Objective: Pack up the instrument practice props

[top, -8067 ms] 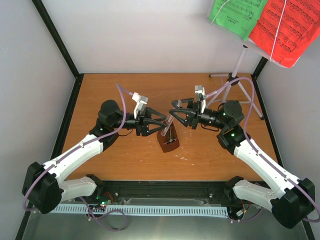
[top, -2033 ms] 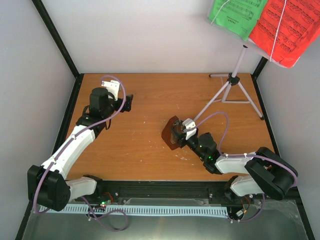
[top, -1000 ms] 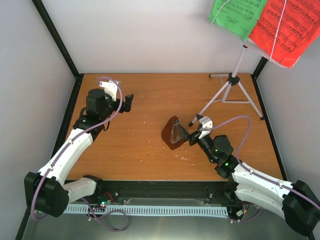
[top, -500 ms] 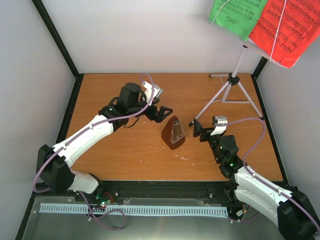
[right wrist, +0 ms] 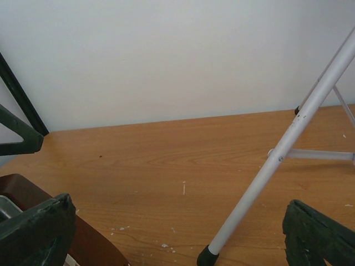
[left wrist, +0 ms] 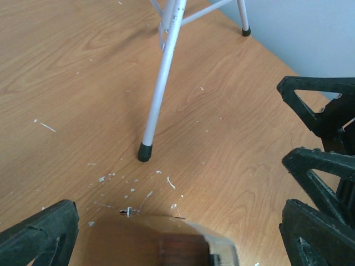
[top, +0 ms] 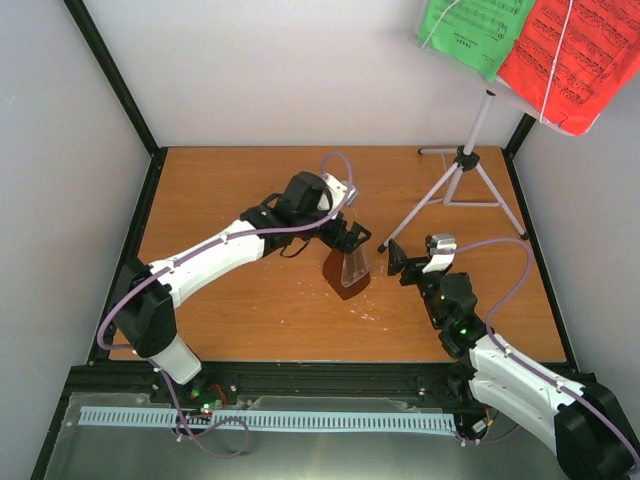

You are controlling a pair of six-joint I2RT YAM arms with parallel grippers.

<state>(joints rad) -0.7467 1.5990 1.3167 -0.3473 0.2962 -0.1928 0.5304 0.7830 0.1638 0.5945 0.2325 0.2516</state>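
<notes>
1. We are seeing the metronome (top: 345, 272) standing upright on the counter (top: 230, 300), near its middle, with a clear cover (top: 352, 262) sitting on it.
2. The left arm is reaching across from the near left, and the left end effector (top: 350, 238) is hovering just over the far side of the metronome. In the left wrist view its fingers are spreading wide apart, so we are calling it open. The metronome's top is showing low between them, and we are not seeing either finger touching it.
3. The right end effector (top: 398, 258) is sitting just to the right of the metronome, apart from it and pointing toward the far left. In the right wrist view its fingers are also standing wide apart and gripping nothing. A brown edge of the metronome is showing at the lower left of that view.
4. The stand (top: 462, 160) is standing on its three legs in the far right corner of the counter. One leg (top: 420, 208) is slanting toward the middle, and its black foot (top: 381, 247) is resting on the counter between the two end effectors.
5. The green sheet (top: 475, 30) and the red sheet (top: 575, 55) are hanging side by side at the top of the stand, high above that corner. The green one is lying to the left of the red one.
</notes>
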